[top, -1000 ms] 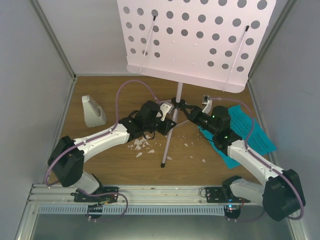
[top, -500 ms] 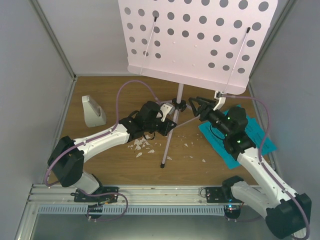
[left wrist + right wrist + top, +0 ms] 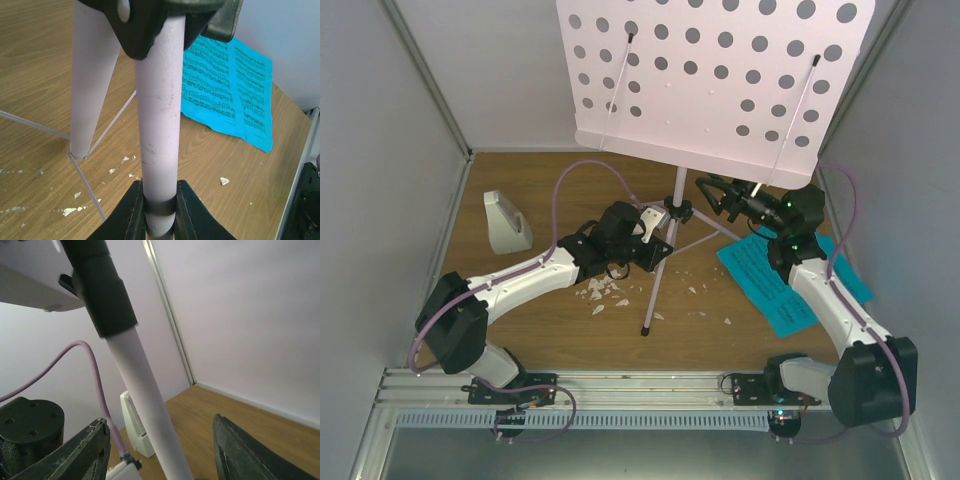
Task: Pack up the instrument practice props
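The pale-lilac music stand stands mid-table, its perforated plate (image 3: 710, 80) high above the tripod legs. My left gripper (image 3: 655, 242) is shut on one stand leg (image 3: 160, 125) just below the black hub; in the left wrist view (image 3: 160, 212) the tube fills the jaws. My right gripper (image 3: 705, 190) is open and raised beside the stand's pole (image 3: 678, 190); in the right wrist view (image 3: 160, 455) the pole (image 3: 145, 410) runs between the spread fingers without touching them. The white metronome (image 3: 506, 222) stands at the left and also shows in the right wrist view (image 3: 135, 432). The cyan sheet music (image 3: 790, 275) lies at the right and shows in the left wrist view (image 3: 225, 85).
White crumbs (image 3: 605, 292) lie scattered on the wooden table near the stand's front foot (image 3: 646, 328). Grey walls close in the left, right and back sides. My left arm's lilac cable (image 3: 575, 185) loops up to the left of the stand's pole.
My right arm has lifted from the tripod hub up and back towards the pole under the plate, uncovering the cyan sheets. The left arm and the stand have not moved.
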You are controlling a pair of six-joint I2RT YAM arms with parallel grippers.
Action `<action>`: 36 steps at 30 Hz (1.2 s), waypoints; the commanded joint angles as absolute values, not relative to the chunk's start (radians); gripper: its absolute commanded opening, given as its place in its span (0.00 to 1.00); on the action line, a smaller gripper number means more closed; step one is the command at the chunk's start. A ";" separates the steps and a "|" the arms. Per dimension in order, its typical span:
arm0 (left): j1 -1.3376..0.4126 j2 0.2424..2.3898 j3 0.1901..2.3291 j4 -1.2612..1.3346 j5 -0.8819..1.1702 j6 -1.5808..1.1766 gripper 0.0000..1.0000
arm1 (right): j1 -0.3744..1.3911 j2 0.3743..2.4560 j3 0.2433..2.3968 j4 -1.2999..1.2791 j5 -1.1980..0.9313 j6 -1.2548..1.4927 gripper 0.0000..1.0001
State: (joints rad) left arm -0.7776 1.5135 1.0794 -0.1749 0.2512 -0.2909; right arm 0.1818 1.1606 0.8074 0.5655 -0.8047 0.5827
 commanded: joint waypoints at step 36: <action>-0.759 1.516 1.106 -0.170 0.261 -0.256 0.00 | 0.250 1.476 1.119 0.673 -1.091 0.380 0.24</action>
State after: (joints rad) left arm -0.7723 1.5135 1.0794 -0.1757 0.2680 -0.2798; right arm 0.2348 1.4620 1.0798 0.6884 -1.0824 0.4191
